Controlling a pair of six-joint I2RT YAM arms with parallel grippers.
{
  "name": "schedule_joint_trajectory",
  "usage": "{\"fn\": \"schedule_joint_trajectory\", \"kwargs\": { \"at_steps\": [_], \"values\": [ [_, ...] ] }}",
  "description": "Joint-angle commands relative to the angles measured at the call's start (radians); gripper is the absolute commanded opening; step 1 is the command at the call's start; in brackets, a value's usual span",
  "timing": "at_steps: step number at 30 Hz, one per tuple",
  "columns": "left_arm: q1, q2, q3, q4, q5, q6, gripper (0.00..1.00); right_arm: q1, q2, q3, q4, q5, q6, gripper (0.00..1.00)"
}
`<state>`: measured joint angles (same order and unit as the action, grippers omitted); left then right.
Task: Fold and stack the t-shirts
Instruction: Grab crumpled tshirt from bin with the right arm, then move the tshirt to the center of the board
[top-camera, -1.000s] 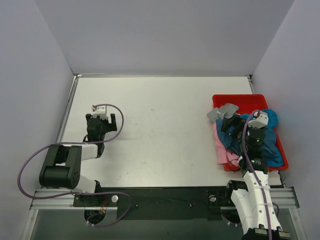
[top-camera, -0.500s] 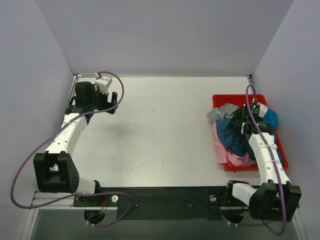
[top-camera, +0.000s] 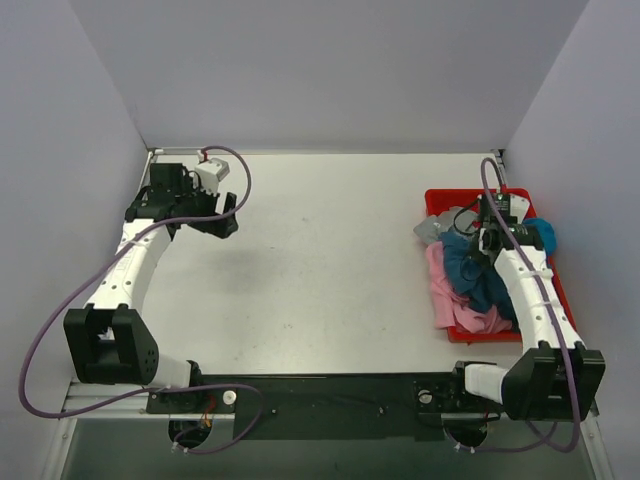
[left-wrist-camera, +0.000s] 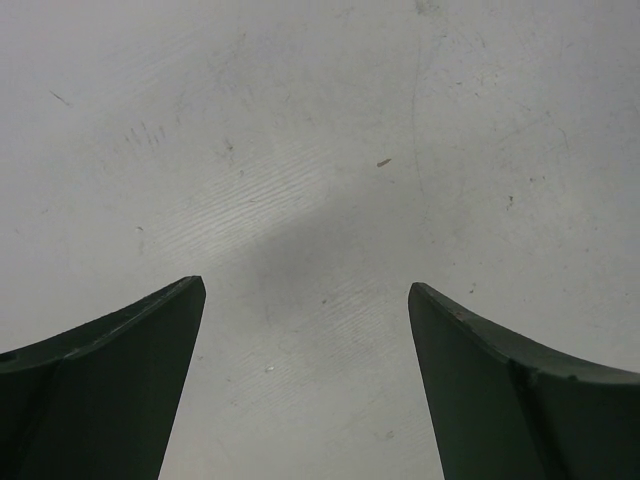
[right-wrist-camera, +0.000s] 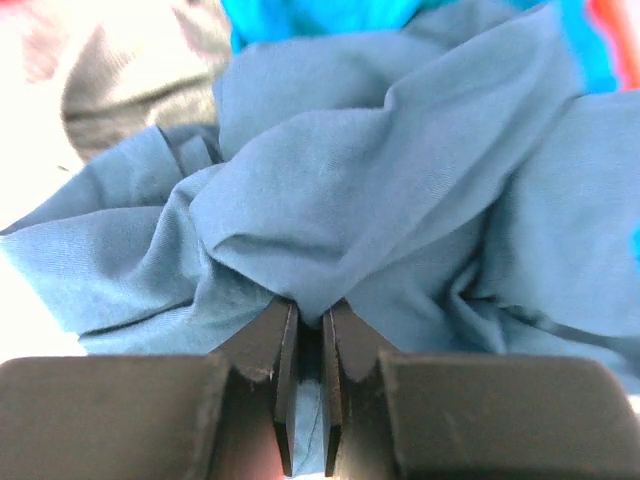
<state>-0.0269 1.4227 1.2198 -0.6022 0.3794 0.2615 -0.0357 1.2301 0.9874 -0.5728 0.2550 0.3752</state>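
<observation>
Several crumpled t-shirts lie heaped in the red tray (top-camera: 449, 196) at the right. The dark teal-blue t-shirt (top-camera: 468, 270) lies on top, a turquoise one (top-camera: 544, 236) at the tray's right, a pink one (top-camera: 444, 296) hanging over the left rim, and a grey one (top-camera: 431, 228) at the far left corner. My right gripper (top-camera: 484, 246) points down into the heap and is shut on a raised fold of the dark teal-blue t-shirt (right-wrist-camera: 400, 190), pinched between its fingers (right-wrist-camera: 311, 310). My left gripper (top-camera: 226, 214) hangs open over bare table at the far left (left-wrist-camera: 305, 292), holding nothing.
The white table (top-camera: 320, 260) is walled at the back and both sides. The tray stands against the right wall. In the right wrist view, turquoise cloth (right-wrist-camera: 320, 15) and grey cloth (right-wrist-camera: 140, 70) lie beyond the pinched fold.
My right gripper has shut on the dark teal-blue fold after reaching out over the tray. The left arm stretched to the far left corner, then shifted slightly.
</observation>
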Motion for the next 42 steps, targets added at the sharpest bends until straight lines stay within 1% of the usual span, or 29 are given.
{"fn": "schedule_joint_trajectory", "kwargs": {
  "at_steps": [1, 2, 5, 6, 8, 10, 11, 12, 13, 14, 15, 16, 17, 18, 19, 20, 22, 23, 25, 27, 28, 30, 34, 37, 38, 39, 40, 41, 42],
  "values": [
    [0.004, -0.014, 0.113, -0.070, 0.062, 0.025, 0.94, 0.020, -0.138, 0.196, -0.076, 0.122, -0.076, 0.00],
    [0.004, -0.015, 0.136, -0.085, 0.081, 0.025, 0.94, 0.029, -0.168, 0.259, -0.082, 0.133, -0.100, 0.00],
    [0.005, -0.018, 0.190, -0.122, 0.124, 0.021, 0.94, 0.118, -0.222, 0.382, -0.075, 0.188, -0.168, 0.00],
    [0.007, -0.019, 0.216, -0.137, 0.140, 0.016, 0.94, 0.131, -0.236, 0.448, -0.053, 0.176, -0.212, 0.00],
    [0.015, -0.018, 0.250, -0.159, 0.162, 0.015, 0.94, 0.167, -0.253, 0.531, -0.006, 0.084, -0.272, 0.00],
    [0.021, -0.022, 0.280, -0.166, 0.162, 0.015, 0.94, 0.198, -0.264, 0.600, 0.058, -0.064, -0.306, 0.00],
    [0.022, -0.022, 0.291, -0.162, 0.153, 0.016, 0.94, 0.213, -0.264, 0.618, 0.085, -0.170, -0.311, 0.00],
    [0.063, -0.024, 0.305, -0.157, 0.124, 0.012, 0.95, 0.223, -0.256, 0.657, 0.123, -0.245, -0.309, 0.00],
    [0.074, -0.024, 0.314, -0.143, 0.103, 0.010, 0.95, 0.233, -0.233, 0.677, 0.161, -0.422, -0.299, 0.00],
    [0.102, -0.024, 0.329, -0.137, 0.075, 0.005, 0.96, 0.243, -0.213, 0.724, 0.172, -0.497, -0.282, 0.00],
    [0.116, -0.022, 0.336, -0.131, 0.067, 0.002, 0.96, 0.270, -0.169, 0.758, 0.194, -0.669, -0.248, 0.00],
    [0.149, -0.022, 0.351, -0.130, 0.065, 0.001, 0.97, 0.293, -0.137, 0.819, 0.201, -0.736, -0.231, 0.00],
    [0.166, -0.019, 0.359, -0.130, 0.064, 0.001, 0.97, 0.383, -0.073, 0.861, 0.202, -0.835, -0.222, 0.00],
    [0.195, -0.016, 0.371, -0.130, 0.055, 0.002, 0.97, 0.434, -0.045, 0.938, 0.199, -0.868, -0.232, 0.00],
    [0.218, -0.016, 0.376, -0.127, 0.033, 0.008, 0.97, 0.554, 0.012, 1.005, 0.195, -0.908, -0.267, 0.00],
    [0.228, -0.015, 0.382, -0.122, 0.017, 0.013, 0.97, 0.677, 0.037, 1.048, 0.189, -0.922, -0.289, 0.00],
    [0.237, -0.011, 0.385, -0.116, -0.046, 0.028, 0.97, 0.779, 0.110, 1.134, 0.200, -0.973, -0.332, 0.00],
    [0.242, -0.010, 0.388, -0.117, -0.069, 0.038, 0.97, 0.790, 0.147, 1.157, 0.252, -0.991, -0.293, 0.00],
    [0.246, -0.010, 0.388, -0.126, -0.089, 0.050, 0.97, 0.789, 0.180, 1.131, 0.344, -0.991, -0.213, 0.00],
    [0.246, -0.016, 0.382, -0.127, -0.108, 0.061, 0.97, 0.789, 0.195, 1.073, 0.361, -0.895, -0.209, 0.00],
    [0.246, -0.019, 0.379, -0.122, -0.126, 0.065, 0.97, 0.784, 0.204, 1.051, 0.360, -0.814, -0.214, 0.00],
    [0.248, -0.018, 0.374, -0.105, -0.166, 0.079, 0.97, 0.761, 0.221, 0.932, 0.358, -0.719, -0.207, 0.00],
    [0.248, -0.002, 0.363, -0.076, -0.198, 0.119, 0.97, 0.665, 0.279, 0.736, 0.450, -0.741, -0.129, 0.00],
    [0.242, 0.012, 0.339, -0.071, -0.178, 0.142, 0.96, 0.599, 0.391, 0.703, 0.433, -0.721, -0.099, 0.01],
    [0.237, 0.012, 0.322, -0.074, -0.156, 0.159, 0.95, 0.586, 0.466, 0.718, 0.395, -0.699, -0.099, 0.28],
    [0.236, 0.015, 0.310, -0.079, -0.142, 0.168, 0.93, 0.565, 0.509, 0.734, 0.357, -0.595, -0.087, 0.52],
    [0.228, 0.015, 0.294, -0.100, -0.123, 0.185, 0.91, 0.547, 0.598, 0.802, 0.243, -0.532, -0.066, 0.69],
    [0.222, 0.016, 0.287, -0.116, -0.111, 0.200, 0.88, 0.518, 0.638, 0.854, 0.178, -0.397, -0.052, 0.72],
    [0.202, 0.019, 0.273, -0.167, -0.090, 0.231, 0.85, 0.501, 0.713, 0.934, 0.031, -0.337, -0.030, 0.74]
  ]
}}
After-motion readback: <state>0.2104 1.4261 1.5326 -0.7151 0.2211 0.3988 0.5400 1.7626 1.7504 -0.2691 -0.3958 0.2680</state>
